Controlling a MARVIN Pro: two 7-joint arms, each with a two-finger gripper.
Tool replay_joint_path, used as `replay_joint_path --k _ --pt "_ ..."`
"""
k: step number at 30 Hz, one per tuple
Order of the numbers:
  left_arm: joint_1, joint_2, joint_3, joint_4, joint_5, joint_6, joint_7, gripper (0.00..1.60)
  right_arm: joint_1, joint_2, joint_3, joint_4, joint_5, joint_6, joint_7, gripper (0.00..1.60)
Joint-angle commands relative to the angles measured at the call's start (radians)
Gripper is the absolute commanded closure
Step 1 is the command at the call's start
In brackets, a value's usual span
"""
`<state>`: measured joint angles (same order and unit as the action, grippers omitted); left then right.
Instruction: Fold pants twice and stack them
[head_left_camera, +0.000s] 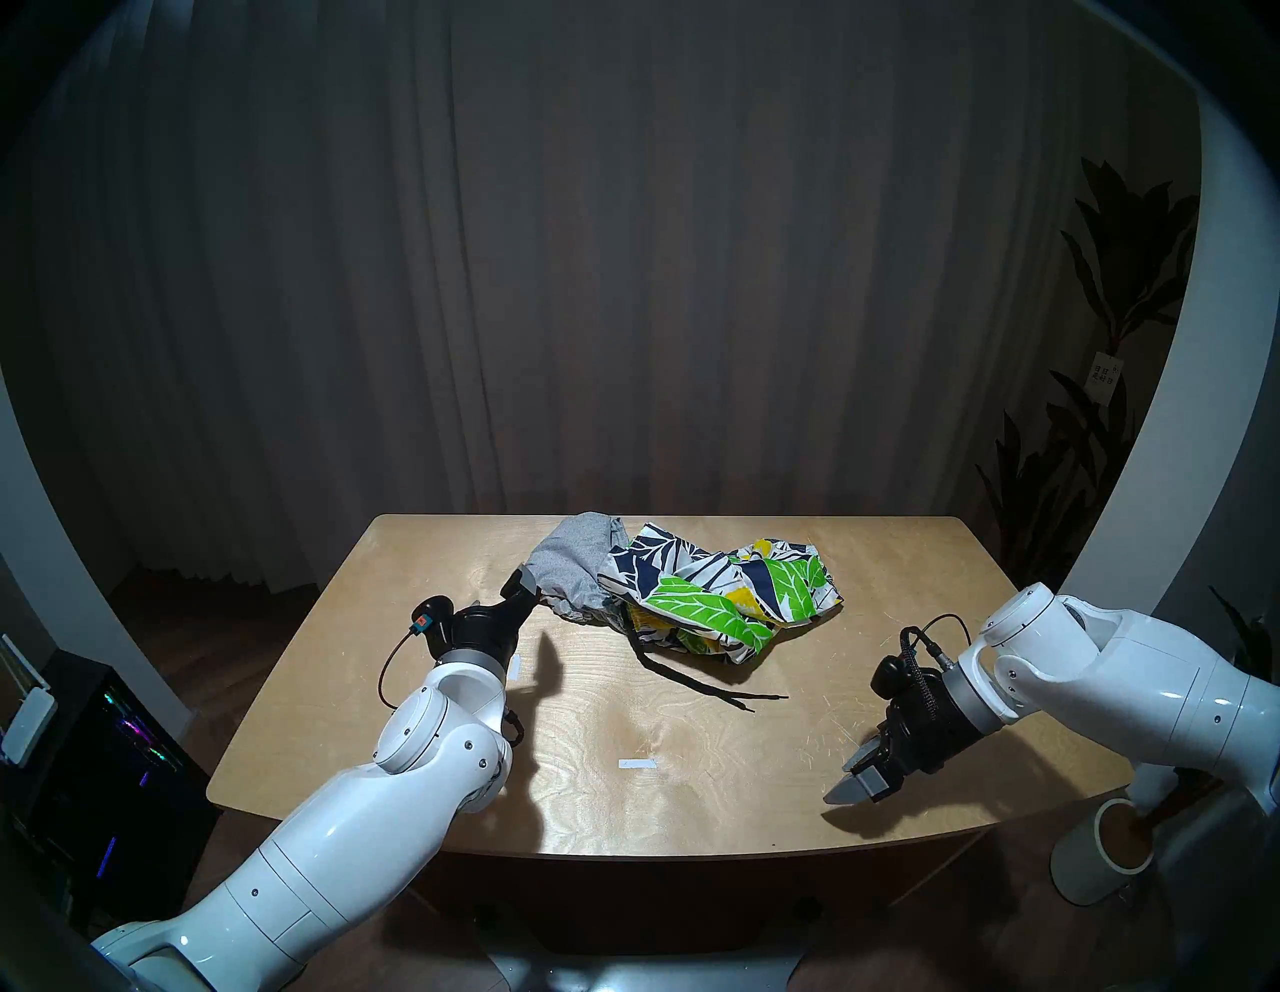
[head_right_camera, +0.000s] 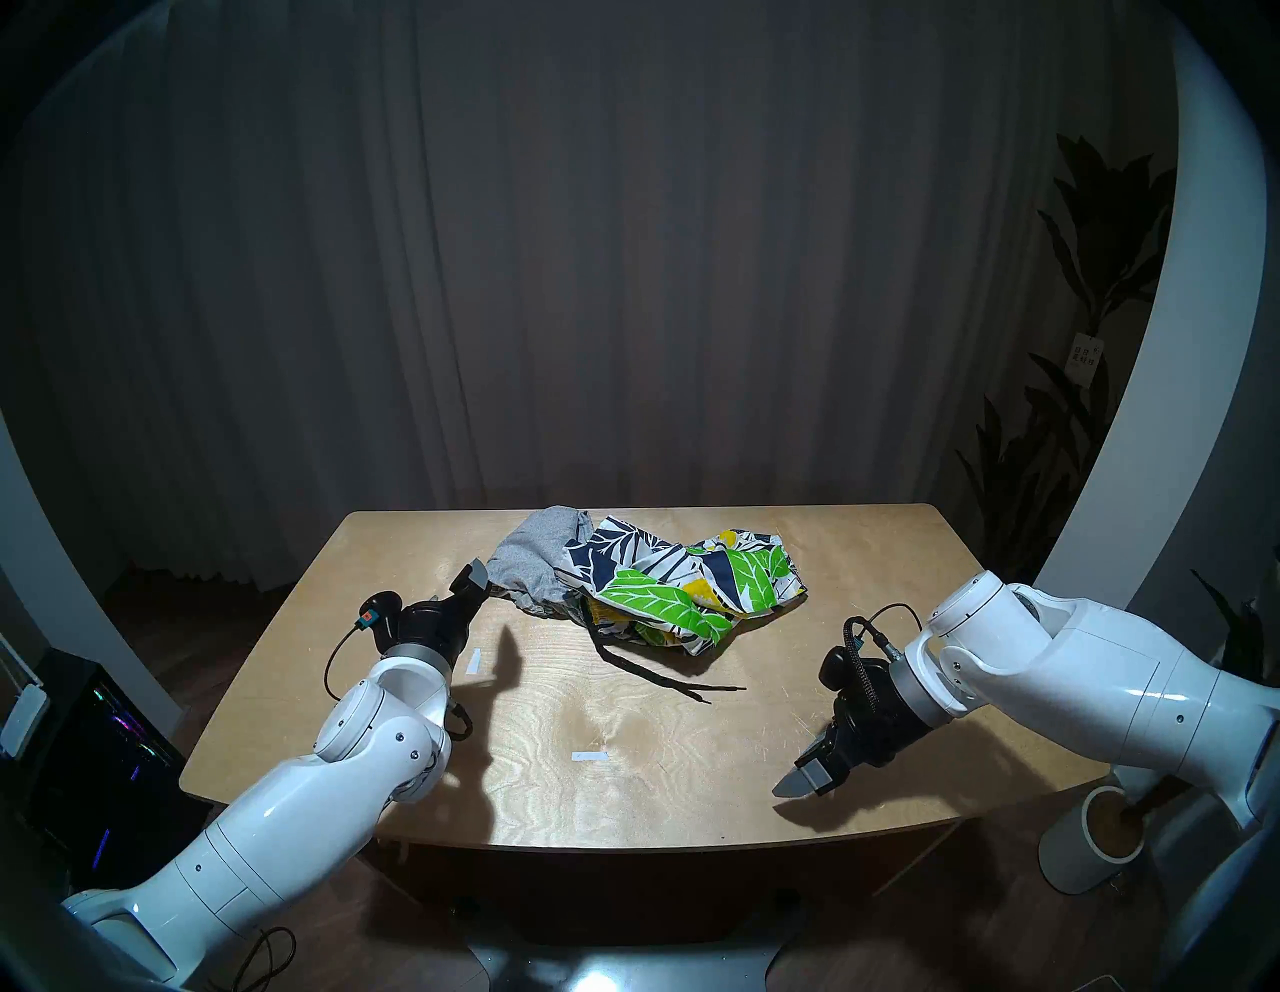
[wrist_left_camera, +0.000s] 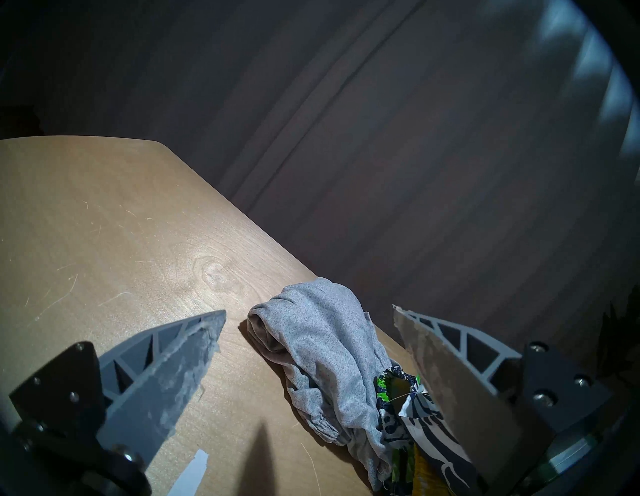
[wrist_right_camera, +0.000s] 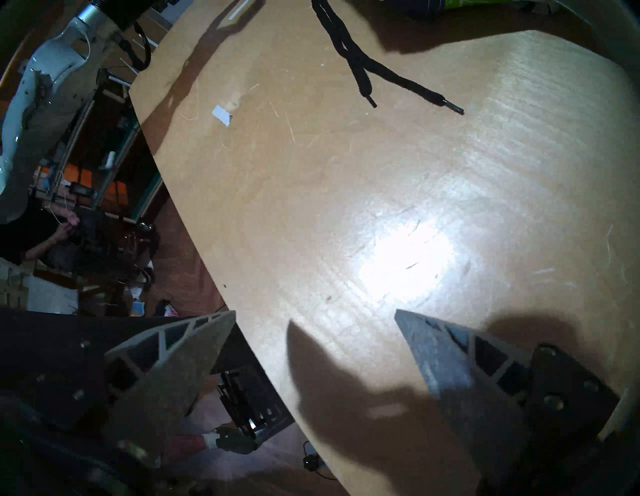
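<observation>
grey jersey is lying crumpled at the far middle of the wooden table (head_left_camera: 692, 796): these are the grey shorts (head_left_camera: 571, 568), and the floral shorts (head_left_camera: 727, 596) with navy, white, green and yellow leaves are bunched just beside them on the right, touching them. there are two pairs of shorts, none folded, and two black drawstring ends (head_left_camera: 699, 682) are trailing from the floral pair toward the near side. the head views are showing both arms and the whole pile, but the gap between the fingers is hard to read there. the left wrist view is showing it better: the left gripper (head_left_camera: 524, 582) is standing wide open with nothing in it, and the grey shorts (wrist_left_camera: 329, 353) are lying ahead between the lines of its two fingers (wrist_left_camera: 166, 374), with one finger passing in front of the floral cloth (wrist_left_camera: 415, 419). only the right wrist view is showing the two cord tips (wrist_right_camera: 408, 86) close up, and the right gripper (head_left_camera: 859, 779) is hanging wide open and empty over bare wood near the front right, well apart from the pile. two small white tape marks (head_left_camera: 637, 764) are sitting on the scratched table. behind it a dark curtain (head_left_camera: 623, 277) is hanging, a plant (head_left_camera: 1108, 346) is standing in the right corner, and a white cylinder (head_left_camera: 1101, 859) is standing on the floor at the right.
</observation>
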<state>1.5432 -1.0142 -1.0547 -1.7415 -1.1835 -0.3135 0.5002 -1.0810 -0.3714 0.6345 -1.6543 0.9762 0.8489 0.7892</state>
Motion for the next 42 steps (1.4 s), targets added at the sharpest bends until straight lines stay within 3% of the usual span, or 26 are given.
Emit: replay_joint_path --k 1,17,26,31,32,33,37,42 --pt "-0.029 -0.002 -0.01 -0.016 0.004 -0.004 -0.016 0.0 0.028 0.032 0.066 0.019 0.093 -0.001 0.037 0.0" --pt "-0.051 -0.003 -0.023 -0.014 0.005 -0.008 -0.039 0.0 0.079 0.048 0.217 0.103 0.324 0.016 0.109 0.0" --pt "-0.056 0.006 -0.034 -0.008 0.006 -0.008 -0.057 0.0 0.068 0.048 0.257 0.144 0.456 0.029 0.138 0.0" --pt "-0.048 0.009 -0.033 0.0 0.004 -0.007 -0.055 0.0 0.05 0.006 0.242 0.142 0.513 0.045 0.151 0.0" --pt "-0.047 0.009 -0.033 0.001 0.003 -0.007 -0.054 0.0 0.047 -0.001 0.239 0.141 0.518 0.046 0.151 0.0" --pt "-0.047 0.011 -0.033 0.003 0.003 -0.006 -0.055 0.0 0.085 0.032 0.22 0.045 0.389 0.04 0.123 0.0" --pt "-0.049 0.015 -0.034 0.006 0.004 -0.007 -0.061 0.0 0.074 0.047 0.209 0.041 0.389 0.043 0.121 0.0" --pt "-0.05 0.022 -0.035 0.009 0.004 -0.008 -0.073 0.0 0.072 0.125 0.191 -0.006 0.291 0.043 0.097 0.0"
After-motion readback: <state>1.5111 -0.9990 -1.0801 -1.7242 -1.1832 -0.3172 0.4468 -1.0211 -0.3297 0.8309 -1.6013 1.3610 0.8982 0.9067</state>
